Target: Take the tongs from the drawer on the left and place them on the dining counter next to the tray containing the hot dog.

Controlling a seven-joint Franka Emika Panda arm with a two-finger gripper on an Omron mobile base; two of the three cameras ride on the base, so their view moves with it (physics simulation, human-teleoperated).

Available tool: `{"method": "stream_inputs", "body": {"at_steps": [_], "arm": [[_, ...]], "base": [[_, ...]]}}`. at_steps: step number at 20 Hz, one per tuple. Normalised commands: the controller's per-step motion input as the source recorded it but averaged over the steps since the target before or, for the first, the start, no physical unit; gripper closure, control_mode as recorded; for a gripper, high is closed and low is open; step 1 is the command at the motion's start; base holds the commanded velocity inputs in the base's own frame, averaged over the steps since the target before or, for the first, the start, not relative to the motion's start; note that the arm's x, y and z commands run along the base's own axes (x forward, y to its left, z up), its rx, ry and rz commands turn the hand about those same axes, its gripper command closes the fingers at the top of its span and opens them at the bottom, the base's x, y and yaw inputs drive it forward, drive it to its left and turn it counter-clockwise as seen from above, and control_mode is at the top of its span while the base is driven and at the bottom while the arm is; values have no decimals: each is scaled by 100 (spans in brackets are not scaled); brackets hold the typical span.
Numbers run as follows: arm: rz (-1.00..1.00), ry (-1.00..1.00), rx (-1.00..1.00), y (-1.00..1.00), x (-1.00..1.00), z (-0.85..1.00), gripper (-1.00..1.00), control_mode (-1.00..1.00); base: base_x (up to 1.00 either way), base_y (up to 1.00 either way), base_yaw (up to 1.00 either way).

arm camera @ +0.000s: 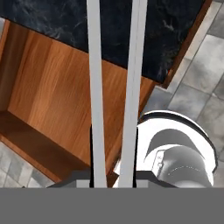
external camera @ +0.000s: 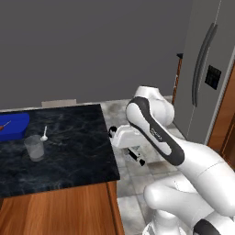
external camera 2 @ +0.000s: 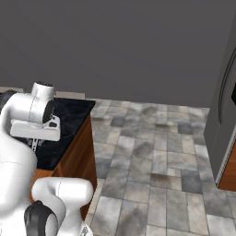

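Observation:
In the hand view the tongs [arm camera: 96, 87] run up from my gripper [arm camera: 113, 177] as two long silver arms, crossing the dining counter's open wooden drawer and its black marble top [arm camera: 166, 35]. The gripper is shut on the tongs. From the left base view the gripper [external camera: 137, 157] hangs low beside the dining counter's [external camera: 69, 147] right end, over the floor, with a dark bit of the tongs [external camera: 139, 159] below it. The blue tray [external camera: 13, 126] sits at the counter's far left, the hot dog [external camera: 4, 125] inside it. The drawer stands open below the counter top.
A clear glass [external camera: 34, 147] and a small white spoon [external camera: 44, 134] stand on the marble right of the tray. A grey fridge [external camera: 206, 69] rises at the right. Tiled floor [external camera 2: 156, 152] lies open beyond the counter's end [external camera 2: 85, 138].

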Motion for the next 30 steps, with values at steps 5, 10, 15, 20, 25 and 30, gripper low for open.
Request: {"method": "stream_inputs", "body": {"at_steps": [5,10,15,20,25,30], "arm": [[0,0,0,-81,35,11,100,-100],[0,0,0,-68,16,6,100,-100],[-1,0,-3,-49,0,6,100,-100],[-3,0,-6,-21,0,29,100,-100],[-6,0,-9,-11,0,19,100,-100],[-10,-2,-8,-1,0,3,100,-100]], "base": [[0,0,0],[0,0,0],[0,0,0],[0,0,0],[0,0,0],[0,0,0]]}}
